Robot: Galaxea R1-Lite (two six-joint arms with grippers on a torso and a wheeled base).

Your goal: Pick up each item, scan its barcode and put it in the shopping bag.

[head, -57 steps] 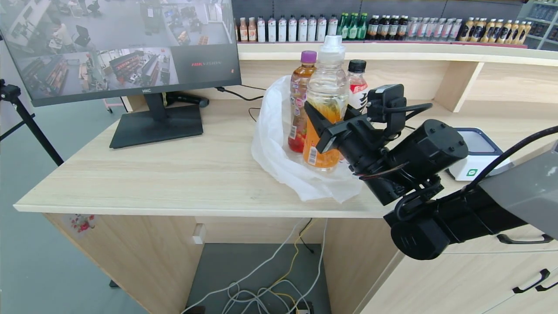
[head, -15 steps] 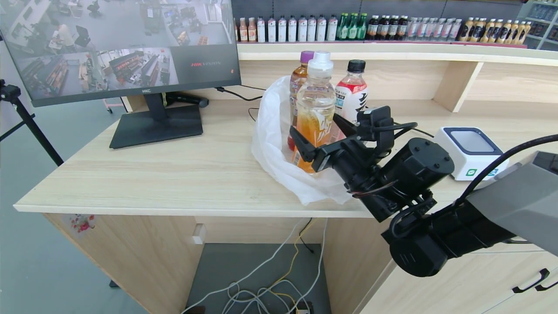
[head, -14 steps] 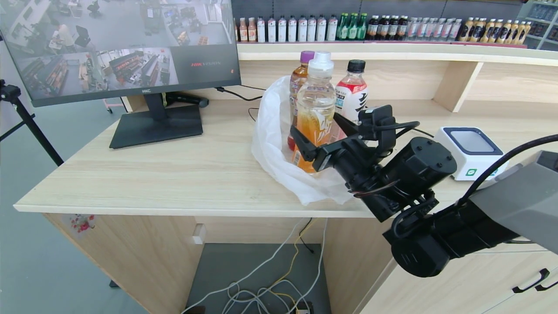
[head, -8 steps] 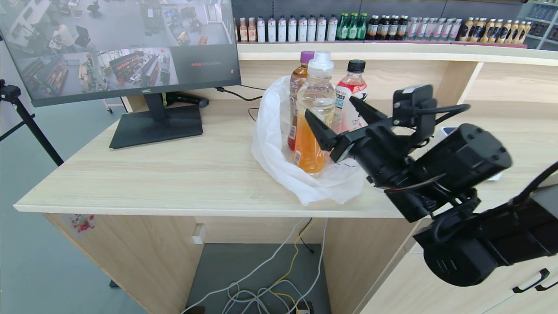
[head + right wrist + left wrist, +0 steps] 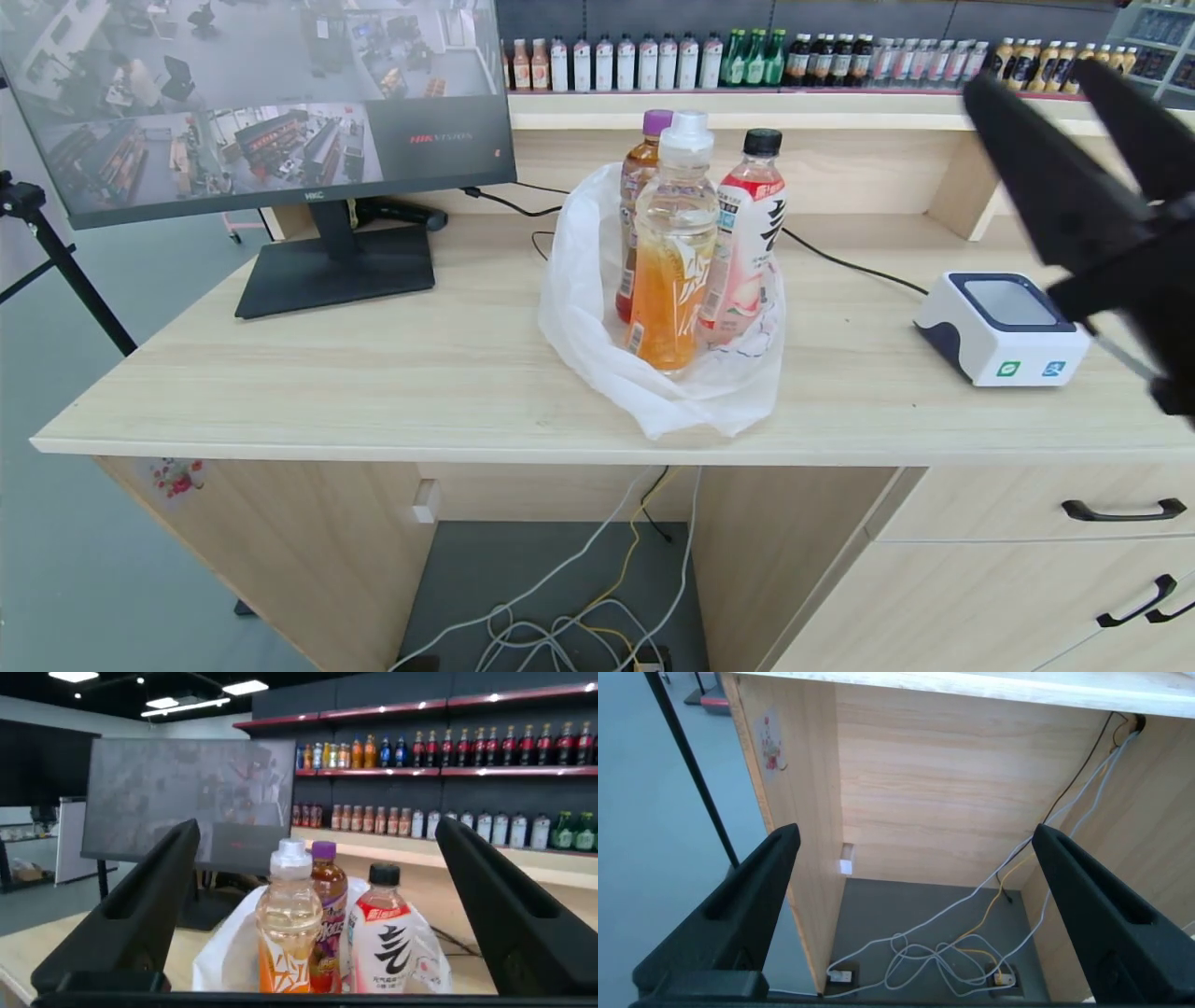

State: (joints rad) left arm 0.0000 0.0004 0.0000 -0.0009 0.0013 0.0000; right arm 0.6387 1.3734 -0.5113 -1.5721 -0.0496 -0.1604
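Shopping bag [image 5: 597, 359] holds three upright bottles [image 5: 674, 252]; right gripper [image 5: 1027, 77], well right of the bag, and left gripper [image 5: 915, 835] are both spread and empty.

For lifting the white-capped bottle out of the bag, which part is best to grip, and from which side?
Probably the upper body of the white-capped bottle, below the shoulder, approached from the front edge of the table. It stands upright, foremost in the shopping bag; the purple-capped bottle and black-capped bottle crowd it behind and beside, and the bag wraps its base.
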